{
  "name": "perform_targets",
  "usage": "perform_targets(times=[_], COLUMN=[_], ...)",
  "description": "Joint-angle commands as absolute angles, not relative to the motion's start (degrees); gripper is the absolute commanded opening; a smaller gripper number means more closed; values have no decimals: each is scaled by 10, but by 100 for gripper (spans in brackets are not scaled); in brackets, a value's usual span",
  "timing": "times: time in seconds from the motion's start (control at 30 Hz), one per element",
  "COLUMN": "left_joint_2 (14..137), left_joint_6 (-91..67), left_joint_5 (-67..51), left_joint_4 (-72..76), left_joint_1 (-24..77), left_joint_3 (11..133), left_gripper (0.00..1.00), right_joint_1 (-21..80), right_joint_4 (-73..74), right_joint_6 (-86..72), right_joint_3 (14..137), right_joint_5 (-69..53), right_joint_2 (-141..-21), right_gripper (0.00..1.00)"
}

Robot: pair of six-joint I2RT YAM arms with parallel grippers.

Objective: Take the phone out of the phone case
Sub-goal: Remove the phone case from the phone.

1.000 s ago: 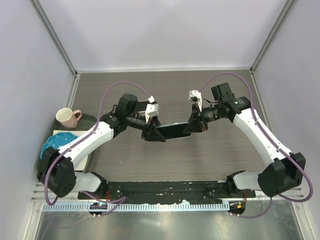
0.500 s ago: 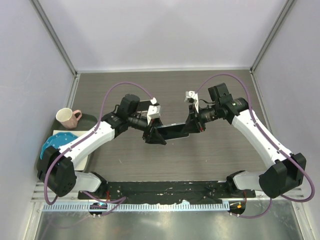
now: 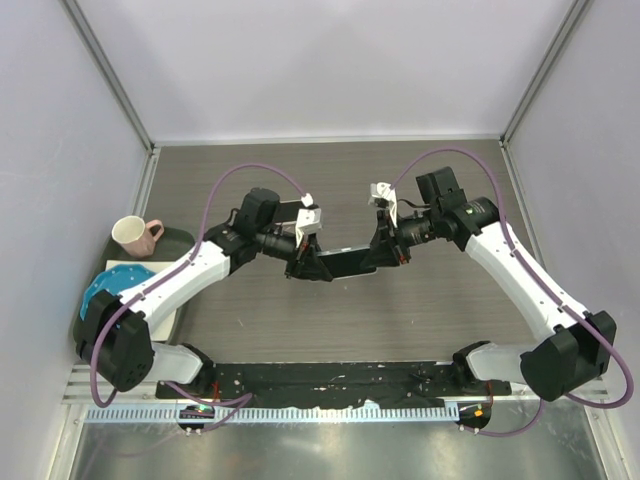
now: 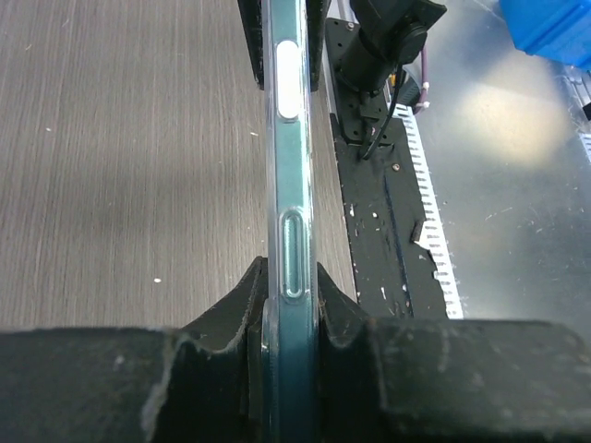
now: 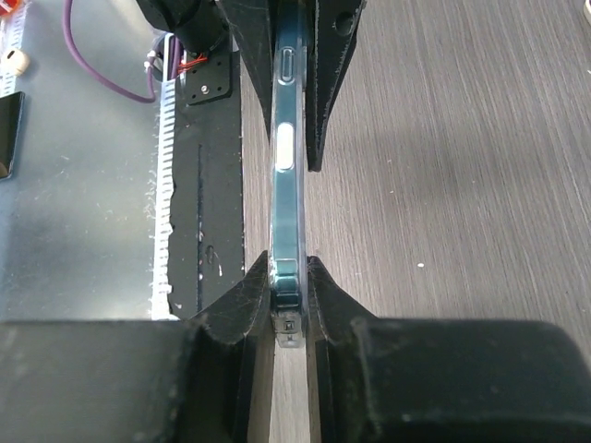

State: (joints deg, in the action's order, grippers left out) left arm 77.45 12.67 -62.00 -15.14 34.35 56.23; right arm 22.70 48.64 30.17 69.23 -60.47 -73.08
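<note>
Top view: dark flat rectangular phone (image 3: 347, 262), over grey wood-grain table (image 3: 400, 330), spans left gripper (image 3: 308, 266) and right gripper (image 3: 385, 255).

Left wrist view: rough black fingers (image 4: 226, 318) clamp its glossy, teal-tinted clear plastic case (image 4: 292, 240); near end hidden.

Right wrist view: right gripper likewise clamped on the opposite end; case seam indistinct.

a grey wood-grain table (image 3: 330, 325) fills the floor of a plain booth. pale lavender-white panels close it in: a back wall (image 3: 330, 70), a left wall (image 3: 50, 150) and a right wall (image 3: 590, 120), joined at the far corners by slanting metal posts (image 3: 110, 75). along the near edge of the table lies a black plate (image 3: 330, 378), then a white toothed strip (image 3: 330, 413), then a brushed metal shelf (image 3: 330, 445) that catches a soft glare. by the left edge stand a pink mug (image 3: 133, 235) and a blue dish (image 3: 110, 285). the light is even and diffuse, with faint shadows.
</note>
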Motion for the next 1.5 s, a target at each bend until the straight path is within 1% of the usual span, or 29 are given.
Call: perform_targets(times=[0.0,0.07,0.1,0.17,0.2,0.3,0.4,0.53,0.63,0.83,1.0,1.2,1.33,1.47], left_joint_2=[770,767,763,760,758,753,748,745,747,750,751,757,758,757], left_joint_6=[155,158,158,158,156,139,118,84,76,71,69,63,61,51], left_joint_5=[-648,-651,-652,-663,-669,-699,-721,-747,-748,-751,-748,-751,-758,-770], left_joint_4=[-147,-148,-148,-149,-148,-142,-131,-105,-102,-95,-89,-84,-81,-78], left_joint_1=[351,351,350,346,342,326,315,310,310,310,310,310,310,309], left_joint_3=[582,579,579,580,581,588,588,586,589,586,583,581,582,584], left_gripper=[0,0,0,0,0,0,0,0,0,0,0,0,0,0], right_joint_1=[221,221,220,215,209,202,202,202,202,203,203,203,204,204], right_joint_4=[485,510,515,526,526,537,573,628,643,606,566,554,554,589], right_joint_6=[315,327,335,341,344,366,396,457,476,453,426,418,428,477], right_joint_3=[721,733,736,737,735,728,728,720,711,698,688,690,693,692], right_joint_5=[-622,-615,-613,-613,-613,-607,-605,-618,-628,-635,-660,-671,-668,-674], right_joint_2=[-715,-715,-714,-703,-698,-681,-679,-685,-688,-686,-681,-686,-695,-694], right_gripper=[13,24,32,39,46,52,52,52,50,43,43,41,15,11])
